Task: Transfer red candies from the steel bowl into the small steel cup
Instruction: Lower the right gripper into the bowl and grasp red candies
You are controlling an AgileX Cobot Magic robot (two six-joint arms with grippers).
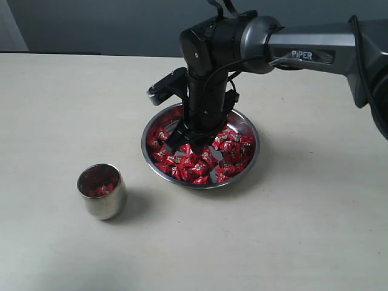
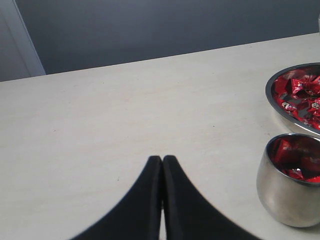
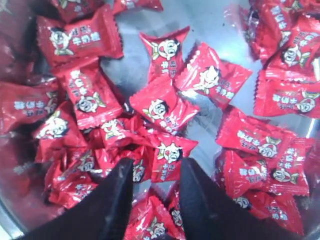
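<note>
The steel bowl sits mid-table, holding a heap of red candies. My right gripper points straight down into the heap. In the right wrist view its jaws are open, straddling a red candy that lies among the others on the bowl's floor. The small steel cup stands to the bowl's front left with a few red candies inside. My left gripper is shut and empty, high over the bare table, with the cup and bowl off to one side.
The pale table stretches around the bowl and cup. The right arm reaches in from the right, high over the table. A dark wall runs behind the table's far edge.
</note>
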